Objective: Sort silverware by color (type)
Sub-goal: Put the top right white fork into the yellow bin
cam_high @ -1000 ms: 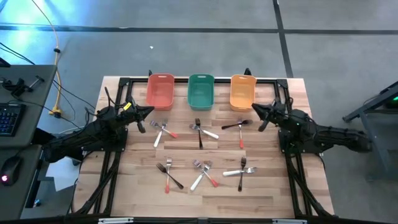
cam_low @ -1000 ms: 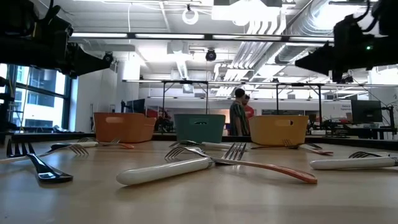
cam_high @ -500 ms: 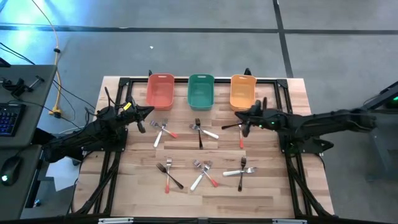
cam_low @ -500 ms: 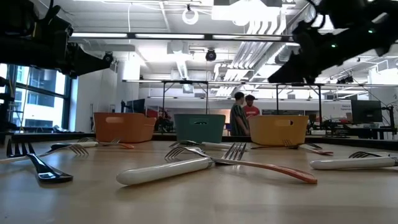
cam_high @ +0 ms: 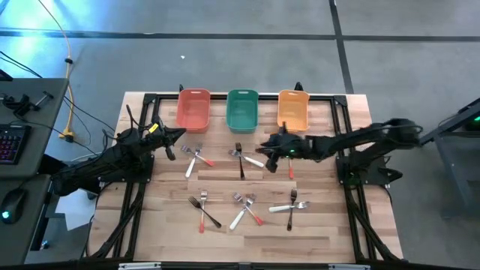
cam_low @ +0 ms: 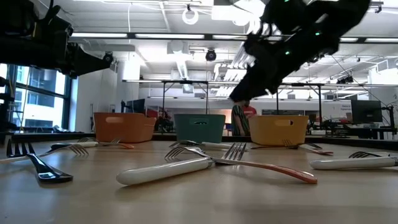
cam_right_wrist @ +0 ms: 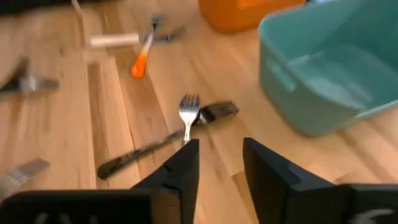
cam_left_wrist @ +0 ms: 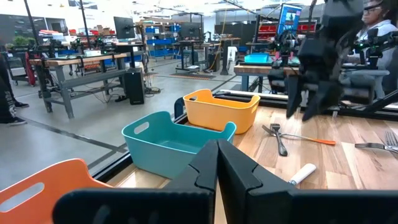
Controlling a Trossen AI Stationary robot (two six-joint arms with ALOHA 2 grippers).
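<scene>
The silverware lies flat and scattered on the wooden table. My right gripper hangs open above the table's middle, fingers tipped downward, touching nothing. Below and ahead of it lie a black-handled fork and a silver fork head; in the high view these are the black fork and a white-handled piece. A red-handled fork lies just to its right. My left gripper waits shut above the far left, near the red bin.
Three bins stand in a row at the far edge: red, green and orange. More forks lie at the left and along the near side. People stand in the room beyond.
My right gripper has swung from near the table's right edge toward the left, stretching out over the middle of the table past the orange bin, and has tipped downward toward the forks. The left arm and all silverware have stayed put.
</scene>
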